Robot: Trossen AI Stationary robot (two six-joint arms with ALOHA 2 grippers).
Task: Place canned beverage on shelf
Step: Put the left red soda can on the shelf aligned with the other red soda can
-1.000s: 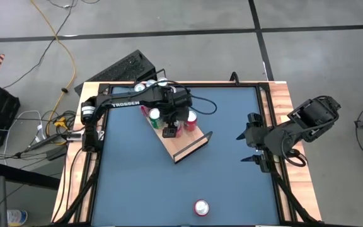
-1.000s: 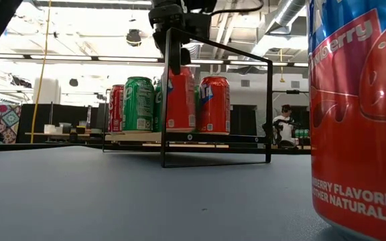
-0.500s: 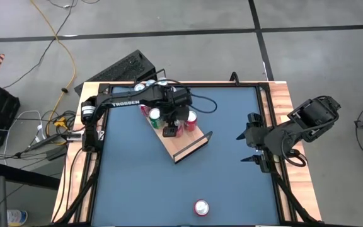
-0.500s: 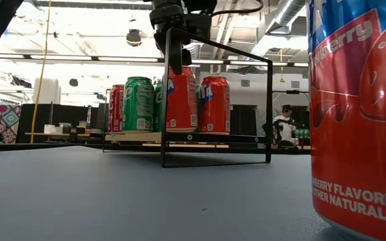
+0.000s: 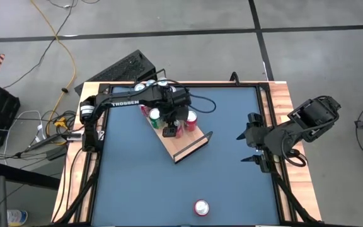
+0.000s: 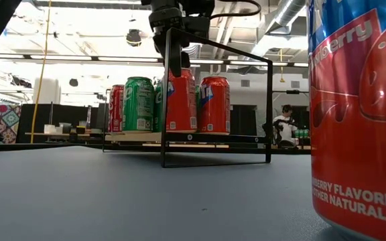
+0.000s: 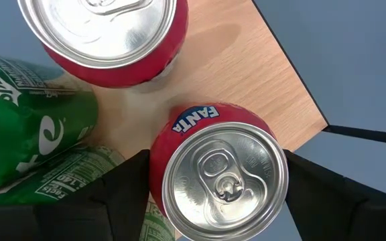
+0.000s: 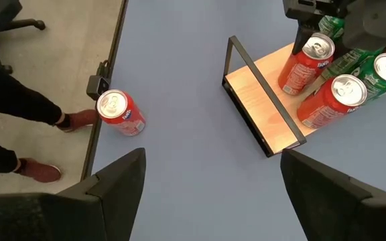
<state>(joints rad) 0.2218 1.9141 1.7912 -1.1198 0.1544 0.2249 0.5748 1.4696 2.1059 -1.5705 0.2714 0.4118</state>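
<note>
Fanta can (image 7: 220,177) directly beneath left gripper (image 7: 213,194)

Left tool (image 5: 169,128) is closed around a can on the shelf; right tool (image 5: 249,146) waits open at the right edge.

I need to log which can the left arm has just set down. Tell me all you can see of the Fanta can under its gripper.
The Fanta can is red with a blue and white Fanta logo near its rim and a silver top, tab unopened. It stands upright on the shelf, a light-wood board, close to the edge. The left gripper is straddling it from above, one dark finger on each side, both closed against the can. A second red can and a green can stand beside it.
</note>
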